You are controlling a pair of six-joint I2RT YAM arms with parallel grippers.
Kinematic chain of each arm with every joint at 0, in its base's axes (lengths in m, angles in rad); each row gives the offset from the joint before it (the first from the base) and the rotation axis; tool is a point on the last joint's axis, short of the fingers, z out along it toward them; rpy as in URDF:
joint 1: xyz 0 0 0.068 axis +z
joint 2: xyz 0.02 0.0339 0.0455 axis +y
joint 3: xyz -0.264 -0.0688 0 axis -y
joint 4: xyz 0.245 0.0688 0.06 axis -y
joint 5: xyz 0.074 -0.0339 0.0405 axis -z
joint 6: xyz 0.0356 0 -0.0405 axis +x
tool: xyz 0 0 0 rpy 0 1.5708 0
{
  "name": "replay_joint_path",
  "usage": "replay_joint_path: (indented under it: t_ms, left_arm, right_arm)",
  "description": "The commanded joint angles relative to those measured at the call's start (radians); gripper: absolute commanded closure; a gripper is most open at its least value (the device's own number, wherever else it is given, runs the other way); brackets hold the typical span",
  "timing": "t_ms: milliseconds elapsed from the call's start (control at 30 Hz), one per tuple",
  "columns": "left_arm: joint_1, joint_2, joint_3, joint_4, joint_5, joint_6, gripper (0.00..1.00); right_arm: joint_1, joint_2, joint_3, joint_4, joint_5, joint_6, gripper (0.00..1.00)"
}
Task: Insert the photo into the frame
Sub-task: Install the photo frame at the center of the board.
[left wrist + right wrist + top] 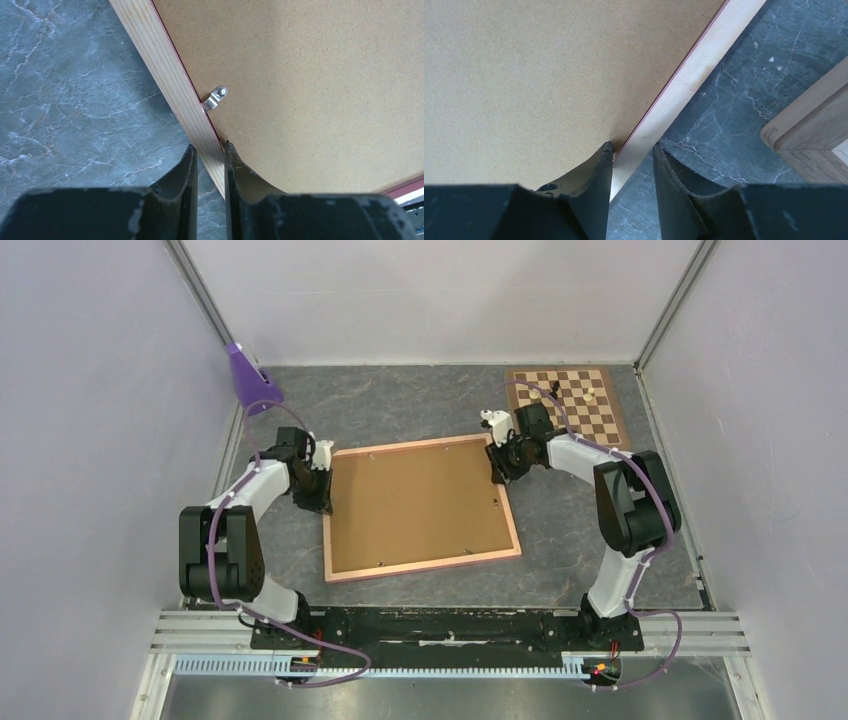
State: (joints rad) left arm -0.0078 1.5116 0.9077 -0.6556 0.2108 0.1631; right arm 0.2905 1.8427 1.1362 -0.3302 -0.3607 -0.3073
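In the top external view, the frame (420,566) is seen lying flat in the middle of the surface (570,540), back side up and a little turned. It is filled by a plain brown board (420,505).

The left claw (209,147) is set over the frame's left edge, nearer the far corner. In the left wrist view its two fingers are only a little apart. The pale wood edge is pinched between them, one finger on the outside and one on the board side. A small metal clip (216,97) is seen just past the fingers. The left arm is bent at the elbow and reached inward.

The right claw (633,146) is placed over the right edge, close to the far right corner. Its fingers are a bit wider apart, with the wood edge between them. The edge is not squeezed. The right arm is bent too and reached inward. A chessboard (570,405) is laid on the surface just behind it.
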Motion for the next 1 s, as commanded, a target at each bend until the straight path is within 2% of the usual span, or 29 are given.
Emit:
replay_joint_path:
  t_ms: [0, 200, 433, 667, 700, 800, 900, 967]
  left_arm:
    - [-0.017, 0.019, 0.021, 0.011, 0.097, 0.119, 0.98]
    - [-0.02, 0.069, 0.016, 0.053, 0.072, 0.086, 0.98]
    - [-0.021, 0.079, 0.009, 0.104, 0.011, 0.034, 0.98]
    - [-0.021, 0.089, 0.023, 0.113, -0.011, -0.017, 0.98]
    - [-0.021, 0.087, 0.023, 0.116, -0.011, -0.023, 0.96]
    - [-0.021, 0.083, 0.014, 0.119, -0.01, -0.031, 0.81]
    - [-0.021, 0.078, 0.008, 0.118, -0.007, -0.03, 0.62]
    - [-0.021, 0.071, 0.012, 0.108, -0.002, -0.029, 0.54]
  right_arm:
    - [0.007, 0.003, 0.054, 0.067, 0.03, -0.053, 0.59]
    - [0.007, -0.058, 0.023, 0.043, 0.026, -0.041, 0.36]
    - [0.007, -0.157, -0.077, 0.009, 0.016, -0.02, 0.31]
    - [0.007, -0.255, -0.189, -0.054, 0.014, -0.066, 0.27]
    - [0.007, -0.262, -0.207, -0.055, 0.003, -0.069, 0.27]
    - [0.008, -0.263, -0.249, -0.041, -0.019, -0.074, 0.31]
    - [0.007, -0.238, -0.256, -0.022, -0.027, -0.074, 0.36]
    - [0.006, -0.223, -0.252, -0.005, -0.035, -0.069, 0.4]
